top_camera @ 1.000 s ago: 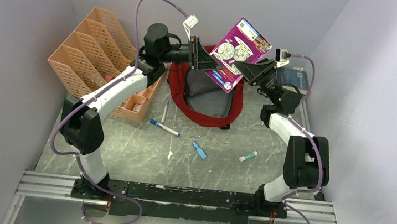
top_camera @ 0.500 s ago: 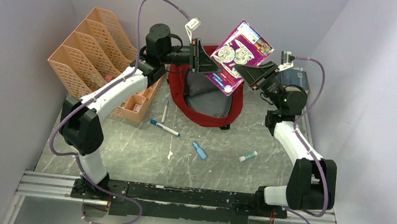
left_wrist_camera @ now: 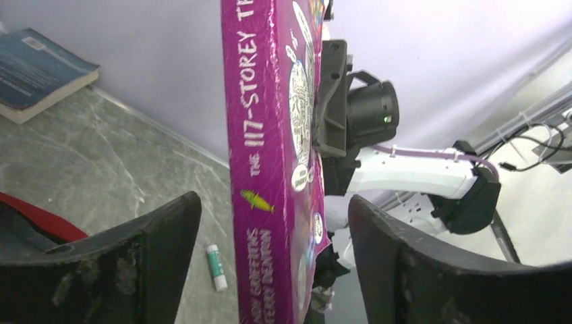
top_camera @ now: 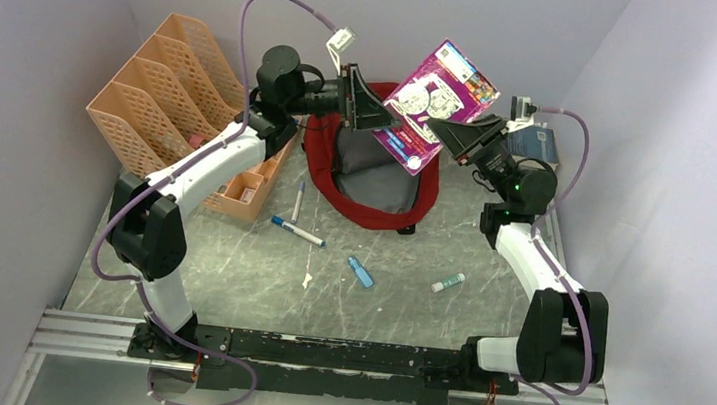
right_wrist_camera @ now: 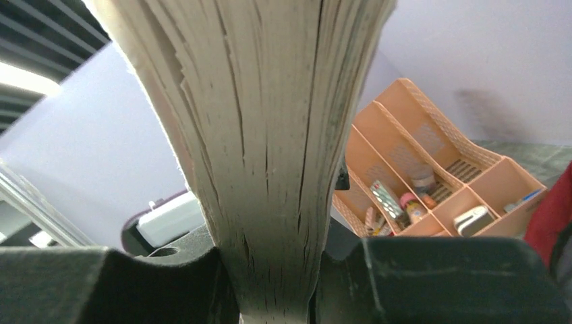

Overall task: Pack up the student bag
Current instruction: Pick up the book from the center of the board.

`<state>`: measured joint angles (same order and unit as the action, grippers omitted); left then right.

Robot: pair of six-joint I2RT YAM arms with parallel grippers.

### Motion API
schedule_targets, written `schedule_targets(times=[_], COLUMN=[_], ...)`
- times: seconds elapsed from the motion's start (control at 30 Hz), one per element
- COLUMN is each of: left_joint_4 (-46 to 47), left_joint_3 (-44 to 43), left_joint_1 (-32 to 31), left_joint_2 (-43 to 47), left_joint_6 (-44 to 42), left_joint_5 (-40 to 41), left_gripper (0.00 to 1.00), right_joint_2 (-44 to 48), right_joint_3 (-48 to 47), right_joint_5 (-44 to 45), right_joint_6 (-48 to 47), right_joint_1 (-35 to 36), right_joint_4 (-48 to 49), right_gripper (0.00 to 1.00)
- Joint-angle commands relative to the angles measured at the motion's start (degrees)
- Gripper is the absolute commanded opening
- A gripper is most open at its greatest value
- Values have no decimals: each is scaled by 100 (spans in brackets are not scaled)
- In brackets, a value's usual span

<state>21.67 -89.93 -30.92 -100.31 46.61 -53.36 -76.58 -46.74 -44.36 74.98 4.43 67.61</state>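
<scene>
We are finding the student bag (top_camera: 367, 178) lying on the table with its mouth open and grey lining showing. Both grippers are hovering above its far rim.

The right gripper (top_camera: 435, 126) is reaching in from the bag's right and is clamping a purple book (top_camera: 436, 98) by its page edge. The right wrist view is showing the pages pinched between the fingers (right_wrist_camera: 432, 277). The book is hanging tilted above the bag's far right rim, clear of the fabric.

The left gripper (top_camera: 376, 114) is reaching in from the bag's left. Its jaws are standing apart, one finger (left_wrist_camera: 135, 260) on each side of the book's spine, with a gap showing on both sides.

Left of the bag, an orange desk organiser (top_camera: 170, 92) is standing against the wall. Its low front compartments are holding several small items that we cannot identify. Inside the bag we are making out lining only.

Right of the bag, a blue book (top_camera: 534, 141) is lying flat by the wall. On the side of the bag nearer the arm bases, a blue-capped marker (top_camera: 297, 230), a small blue item (top_camera: 359, 270) and a glue stick (top_camera: 448, 282) are lying well apart on the table. Walls are closing in behind the bag and on both of its sides.
</scene>
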Motion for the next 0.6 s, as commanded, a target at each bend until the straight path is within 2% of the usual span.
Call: schedule_targets(times=[0.0,0.07,0.27,0.57], left_joint_4=[1230,1631,2401,2912], left_joint_3=[151,247,584,695], left_joint_1=[60,55,-98,-504], left_joint_2=[256,246,259,208], left_joint_6=[629,940,1597,1837], left_joint_5=[500,741,1342,2319], left_gripper=[94,98,97,98], right_joint_2=[-90,-149,-178,-346], right_joint_3=[42,54,11,-150], right_joint_5=[872,1356,2221,2906], right_joint_6=[1020,1316,1259,699], right_joint_1=[-35,20,108,558], right_joint_4=[1354,1629,1751,1801], right_gripper=[0,0,0,0])
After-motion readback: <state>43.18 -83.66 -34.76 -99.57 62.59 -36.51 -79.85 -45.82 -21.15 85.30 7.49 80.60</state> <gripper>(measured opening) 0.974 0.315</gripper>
